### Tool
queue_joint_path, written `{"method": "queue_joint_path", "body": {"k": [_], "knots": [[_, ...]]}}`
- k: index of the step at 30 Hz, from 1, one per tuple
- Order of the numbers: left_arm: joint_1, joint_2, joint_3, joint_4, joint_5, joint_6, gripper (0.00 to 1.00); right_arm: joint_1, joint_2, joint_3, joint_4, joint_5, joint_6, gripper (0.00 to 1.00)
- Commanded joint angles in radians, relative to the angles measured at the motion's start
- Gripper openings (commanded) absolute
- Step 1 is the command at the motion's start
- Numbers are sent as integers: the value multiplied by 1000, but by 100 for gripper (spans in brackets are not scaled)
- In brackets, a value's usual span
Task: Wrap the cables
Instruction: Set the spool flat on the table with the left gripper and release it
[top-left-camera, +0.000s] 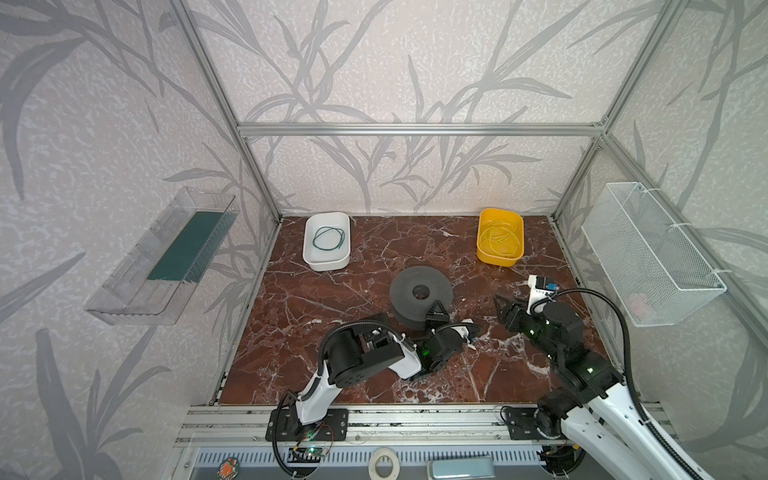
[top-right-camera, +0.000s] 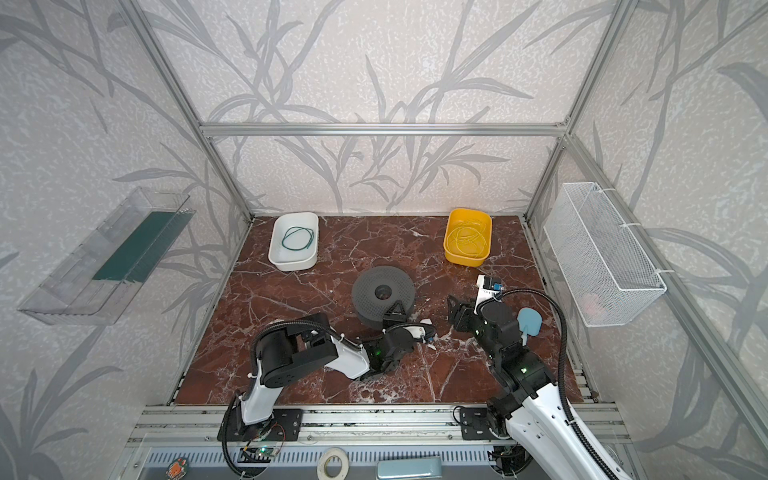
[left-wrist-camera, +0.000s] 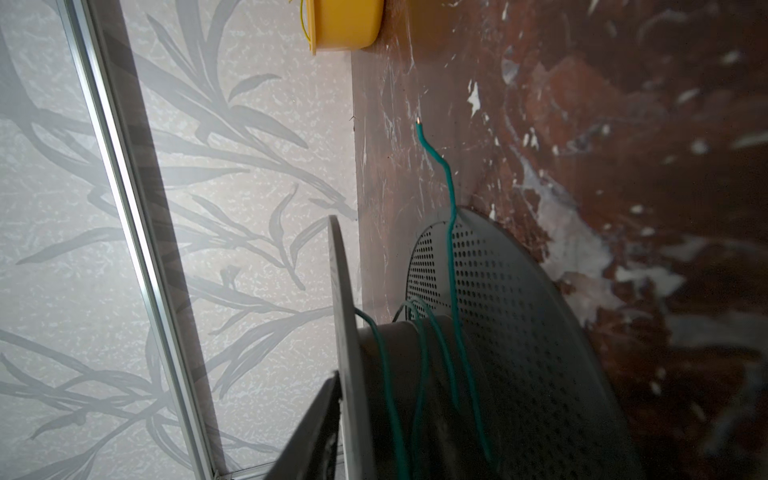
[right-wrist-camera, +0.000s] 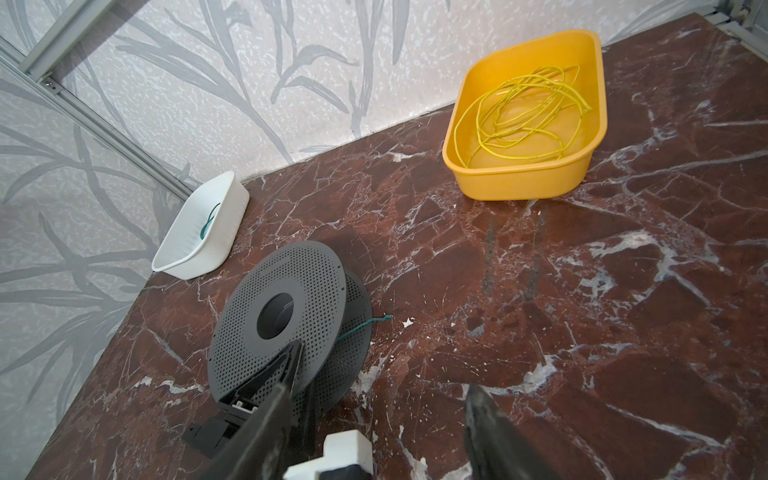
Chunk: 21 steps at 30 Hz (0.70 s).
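Cables (left-wrist-camera: 454, 291): thin, light, springy green wire round the spool (right-wrist-camera: 307, 274), probably best pinched near its loose end ahead of the left gripper (top-left-camera: 437, 311), which is partly open. Right gripper (right-wrist-camera: 378, 388) gapes, empty.

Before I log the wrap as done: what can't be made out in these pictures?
- Turns of cable on the spool: in both top views the upper flange covers them; the left wrist view's bottom edge cuts them off.
- Left gripper: exactly how wide open; small and dark against the spool in top views, one finger only in the left wrist view.
- Pinkish thing in the basket: blurred behind mesh in both top views.
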Motion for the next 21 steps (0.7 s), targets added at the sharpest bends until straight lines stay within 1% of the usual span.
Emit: {"method": "queue_joint_path", "body": {"k": [1, 2, 3, 4, 5, 7, 9, 10, 12, 14, 15, 17, 19, 20, 21], "knots": [[-11, -104, 12, -196, 17, -149, 52, -11, 10, 59, -23, -48, -14, 67], [-15, -132, 20, -277, 27, -193, 55, -13, 18, 68, -29, -55, -16, 68], [-23, -165, 17, -327, 43, -227, 69, -15, 24, 79, -38, -57, -16, 68], [-32, -201, 17, -400, 60, -270, 85, -16, 28, 90, -47, -62, -17, 68], [-42, -236, 28, -507, 79, -323, 99, -18, 33, 100, -53, -68, -19, 69], [-65, -304, 71, -730, 89, -441, 99, -23, 40, 119, -69, -75, -26, 71], [-88, -387, 107, -936, 142, -541, 99, -28, 49, 142, -92, -84, -34, 74], [-103, -432, 118, -1022, 164, -591, 99, -29, 55, 156, -104, -84, -40, 76], [-129, -523, 135, -1140, 214, -666, 99, -32, 59, 175, -118, -81, -51, 81], [-156, -613, 184, -1289, 269, -765, 99, -33, 70, 205, -136, -84, -71, 85], [-163, -654, 203, -1332, 292, -806, 99, -32, 76, 218, -138, -89, -84, 98], [-166, -747, 218, -1343, 304, -869, 99, -32, 101, 250, -145, -108, -113, 99], [-170, -826, 228, -1362, 299, -935, 99, -28, 140, 311, -204, -128, -142, 99], [-166, -869, 215, -1333, 280, -973, 99, -28, 159, 336, -235, -124, -101, 99], [-161, -901, 190, -1289, 246, -990, 99, -28, 168, 334, -225, -113, -92, 99]]}}
